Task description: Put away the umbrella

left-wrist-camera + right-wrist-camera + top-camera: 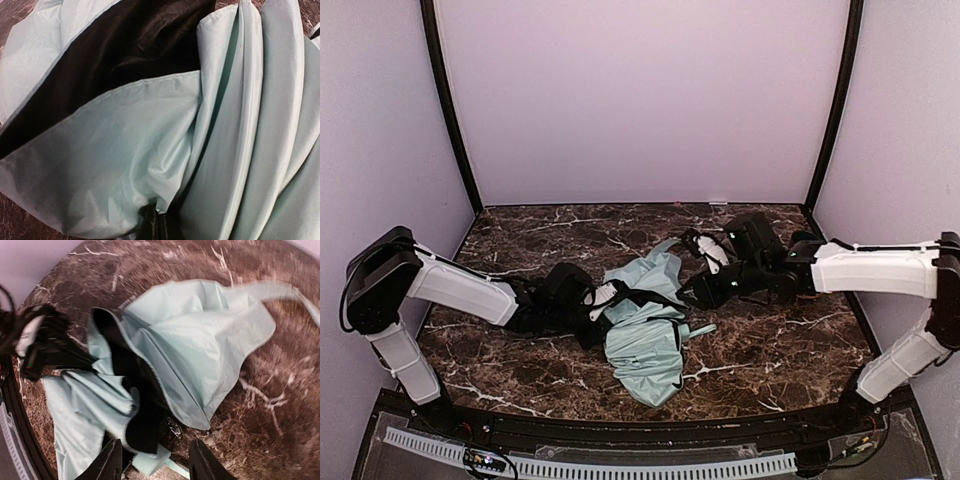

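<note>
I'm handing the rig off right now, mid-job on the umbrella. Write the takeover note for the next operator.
Left gripper: shut, pinching the umbrella by its canopy fabric at the left edge.
Right gripper: open, holding nothing; its fingers hover beside the umbrella, not closed on it.
Umbrella: lying mid-table, collapsed but loose, folds splayed, black underside showing.
Done: nothing tidy yet; the canopy is not rolled or fastened.
Left: gather and roll the folds, secure them, stow it. No storage spot is in view.
</note>
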`<move>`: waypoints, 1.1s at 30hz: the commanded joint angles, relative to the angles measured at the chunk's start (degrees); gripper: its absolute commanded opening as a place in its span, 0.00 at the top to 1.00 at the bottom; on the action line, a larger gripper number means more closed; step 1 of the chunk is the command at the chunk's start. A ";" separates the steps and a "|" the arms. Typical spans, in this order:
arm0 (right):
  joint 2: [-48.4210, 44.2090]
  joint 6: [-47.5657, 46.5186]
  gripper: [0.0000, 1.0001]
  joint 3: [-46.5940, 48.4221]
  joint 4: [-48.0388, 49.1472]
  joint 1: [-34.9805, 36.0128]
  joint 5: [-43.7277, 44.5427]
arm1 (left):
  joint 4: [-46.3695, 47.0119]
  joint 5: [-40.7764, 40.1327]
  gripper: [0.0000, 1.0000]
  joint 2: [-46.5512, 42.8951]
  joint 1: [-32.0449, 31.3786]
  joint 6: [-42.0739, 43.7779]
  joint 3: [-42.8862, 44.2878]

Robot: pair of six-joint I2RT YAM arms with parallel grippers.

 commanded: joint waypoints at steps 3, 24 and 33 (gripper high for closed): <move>-12.68 -19.84 0.46 -11.07 7.48 14.75 12.53 | -2.05 1.07 1.00 1.43 1.21 0.62 0.14; 6.88 -53.56 0.34 -12.33 14.38 32.07 22.36 | -2.94 2.36 1.00 0.87 1.40 1.57 0.17; 0.11 -45.96 1.00 -7.46 16.71 30.05 13.82 | -2.74 2.48 1.00 1.21 1.40 2.54 -0.08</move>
